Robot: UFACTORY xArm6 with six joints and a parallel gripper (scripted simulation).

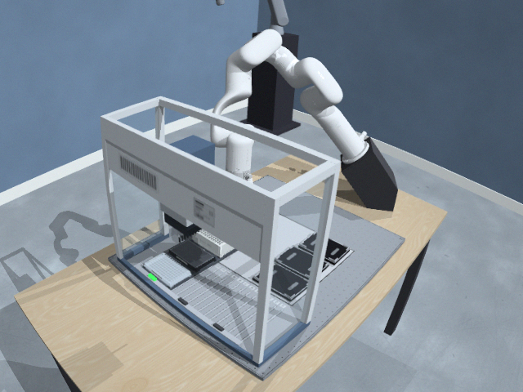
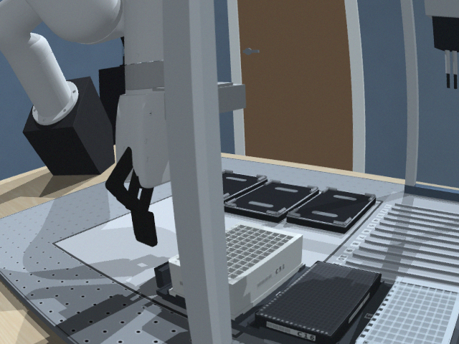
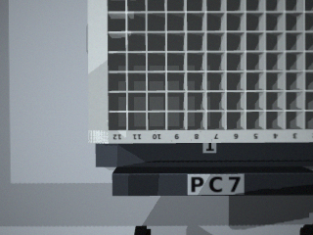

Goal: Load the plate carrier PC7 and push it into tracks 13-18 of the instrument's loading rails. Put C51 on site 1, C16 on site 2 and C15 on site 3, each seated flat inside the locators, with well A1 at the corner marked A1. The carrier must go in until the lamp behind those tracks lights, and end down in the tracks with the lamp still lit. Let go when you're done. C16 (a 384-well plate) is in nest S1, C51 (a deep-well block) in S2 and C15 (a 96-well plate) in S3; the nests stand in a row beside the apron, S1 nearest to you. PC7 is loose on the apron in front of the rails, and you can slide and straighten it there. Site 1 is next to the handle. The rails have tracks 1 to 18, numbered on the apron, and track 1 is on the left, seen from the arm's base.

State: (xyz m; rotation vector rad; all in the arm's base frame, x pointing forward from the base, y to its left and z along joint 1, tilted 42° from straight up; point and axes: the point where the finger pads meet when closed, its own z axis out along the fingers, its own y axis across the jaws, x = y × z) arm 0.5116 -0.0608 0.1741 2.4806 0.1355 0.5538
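Observation:
Carrier PC7 (image 3: 215,184) sits in the rails at one side of the deck, and a green lamp (image 1: 152,277) is lit behind it. The white deep-well block C51 (image 2: 259,255) is on the site next to the handle (image 2: 163,275), the dark 384-well plate C16 (image 2: 320,296) on the middle site, and the clear 96-well plate C15 (image 2: 414,314) on the last one. All three look flat. My gripper (image 2: 143,226) is open and empty. It hangs above the apron just short of the handle and touches nothing. In the wrist view its fingertips stand apart at the bottom edge.
Three black nests (image 2: 272,200) beside the apron are empty. The instrument's white frame post (image 2: 192,170) stands just to the right of my gripper in the exterior view. A pipetting head (image 2: 446,40) hangs at the upper right. The ribbed rails (image 2: 404,236) lie beside the carrier.

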